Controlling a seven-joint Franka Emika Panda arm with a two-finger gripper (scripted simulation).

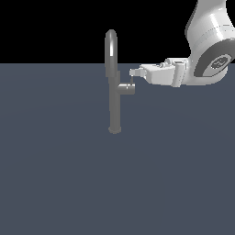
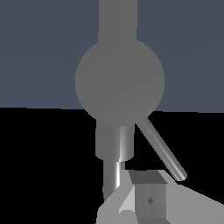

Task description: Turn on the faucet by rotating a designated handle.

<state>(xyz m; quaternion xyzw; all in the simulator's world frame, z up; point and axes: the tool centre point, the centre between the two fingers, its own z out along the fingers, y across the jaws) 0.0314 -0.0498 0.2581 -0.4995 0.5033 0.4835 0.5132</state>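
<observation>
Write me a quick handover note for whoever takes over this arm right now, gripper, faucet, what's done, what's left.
Gripper: reaching in from the exterior view's right, fingertips at the lever rod; open or shut cannot be told.
Faucet: upright on the floor, spout arched on top.
Handle: stub jutting from the column toward the gripper, thin rod at its end.
Done: approach.
Left: rotating the handle; no water shows.

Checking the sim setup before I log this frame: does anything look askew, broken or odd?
Nothing stands out. The faucet stands upright and intact, its handle juts sideways, and the gripper sits by the thin lever rod.
</observation>
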